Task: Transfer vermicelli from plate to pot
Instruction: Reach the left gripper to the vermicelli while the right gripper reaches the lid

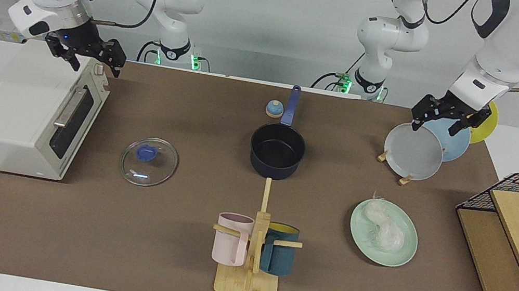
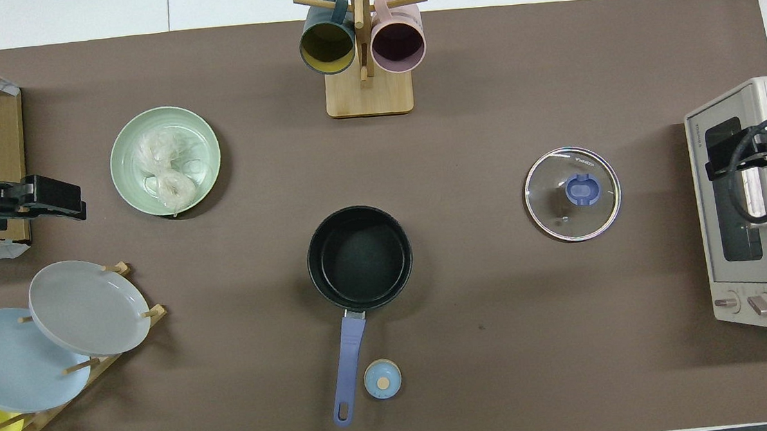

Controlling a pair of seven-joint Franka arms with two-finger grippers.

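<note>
Vermicelli point(image 1: 384, 225), two whitish bundles touching each other, sits on the mint-green plate point(image 1: 400, 253). Landmark is the pot point(image 1: 276, 149): the plate is farther from the robots than the pot, toward the left arm's end of the counter point(image 1: 167, 256), well apart from it. Pot is empty and upright, with its blue handle pointing toward the robots. A small blue timer point(image 1: 274, 109) lies just beside the handle. The glass lid point(image 1: 148, 161) lies flat, off the pot, toward the right arm's end. The mug rack point(image 1: 251, 260), holding a pink mug point(image 1: 229, 246) and a teal mug point(image 1: 279, 257), stands farther from the robots than the pot.

Left gripper point(image 1: 442, 122) hangs farther from the robots than the plate rack point(image 1: 404, 179) with its grey, light blue and yellow plates, toward the left arm's end from the pot; fingers apart, holding nothing. Right gripper point(image 1: 90, 56) hangs over the toaster oven point(image 1: 22, 111), toward the right arm's end from the pot; fingers apart, empty. Both arms wait.
</note>
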